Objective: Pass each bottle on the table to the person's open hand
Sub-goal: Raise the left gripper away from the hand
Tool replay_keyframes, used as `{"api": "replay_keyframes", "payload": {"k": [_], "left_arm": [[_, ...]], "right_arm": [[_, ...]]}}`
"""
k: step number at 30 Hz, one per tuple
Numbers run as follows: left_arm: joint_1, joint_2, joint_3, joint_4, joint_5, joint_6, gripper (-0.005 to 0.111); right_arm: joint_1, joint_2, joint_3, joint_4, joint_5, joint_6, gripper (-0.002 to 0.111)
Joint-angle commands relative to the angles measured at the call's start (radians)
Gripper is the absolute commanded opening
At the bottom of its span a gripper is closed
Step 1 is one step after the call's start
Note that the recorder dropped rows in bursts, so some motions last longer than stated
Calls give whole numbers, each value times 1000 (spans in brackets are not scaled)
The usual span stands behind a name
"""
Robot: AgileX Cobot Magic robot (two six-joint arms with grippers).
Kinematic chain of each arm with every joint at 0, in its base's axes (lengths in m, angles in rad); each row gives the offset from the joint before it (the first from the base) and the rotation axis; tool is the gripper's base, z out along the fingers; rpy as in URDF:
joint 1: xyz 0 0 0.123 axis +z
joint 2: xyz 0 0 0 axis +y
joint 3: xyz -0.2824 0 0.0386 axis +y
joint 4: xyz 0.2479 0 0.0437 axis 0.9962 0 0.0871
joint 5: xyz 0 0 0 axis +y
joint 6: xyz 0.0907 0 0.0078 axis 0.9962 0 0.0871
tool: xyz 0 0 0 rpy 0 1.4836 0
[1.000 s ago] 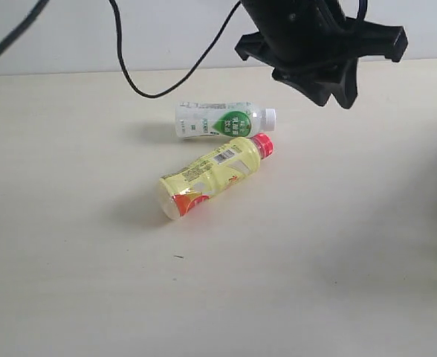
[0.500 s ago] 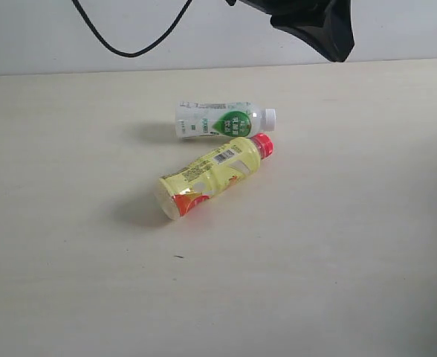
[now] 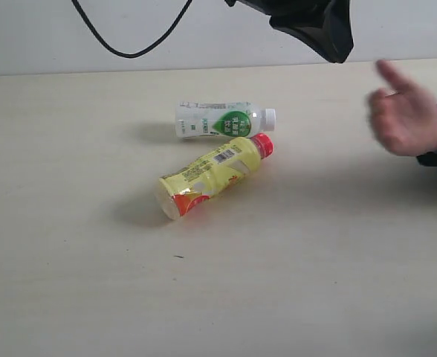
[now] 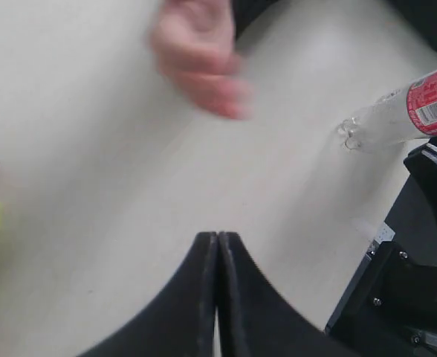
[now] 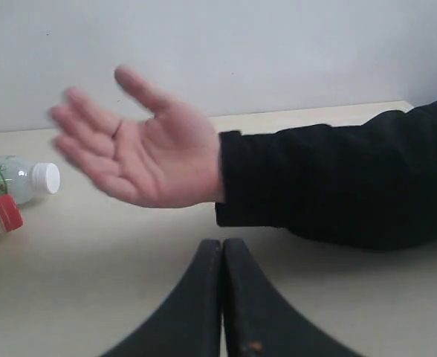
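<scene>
At centre of the exterior frame I see the white-and-green bottle [image 3: 222,120] and the yellow-labelled bottle [image 3: 211,176] lying on the desk [image 3: 70,282], caps close together; the person's open hand [image 3: 403,119] hovers at the right edge. Only my left wrist view shows a clear red-labelled bottle [image 4: 408,111] lying down. Both the left gripper [image 4: 217,238] and the right gripper [image 5: 222,244] are clenched tight, empty

Yellow-labelled bottle [image 3: 209,175], green-white bottle [image 3: 222,120] — lying close on table [image 3: 92,282]
</scene>
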Motion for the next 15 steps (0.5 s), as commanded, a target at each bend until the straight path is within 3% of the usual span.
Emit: {"api": "replay_keyframes", "payload": {"k": [1, 5, 10, 13, 15], "left_arm": [[3, -9, -6, -8, -5, 7, 0], [3, -9, -6, -5, -5, 43, 0], [6, -9, -2, 253, -5, 75, 0], [6, -5, 16, 434, -5, -46, 0], [6, 10, 29, 470, -5, -53, 0]], "right_arm": [[-6, -5, 5, 2, -7, -5, 0], [-6, -5, 5, 2, -7, -5, 0], [-6, -5, 5, 2, -7, -5, 0], [-6, -5, 5, 2, -7, -5, 0], [-6, -5, 5, 2, -7, -5, 0]]}}
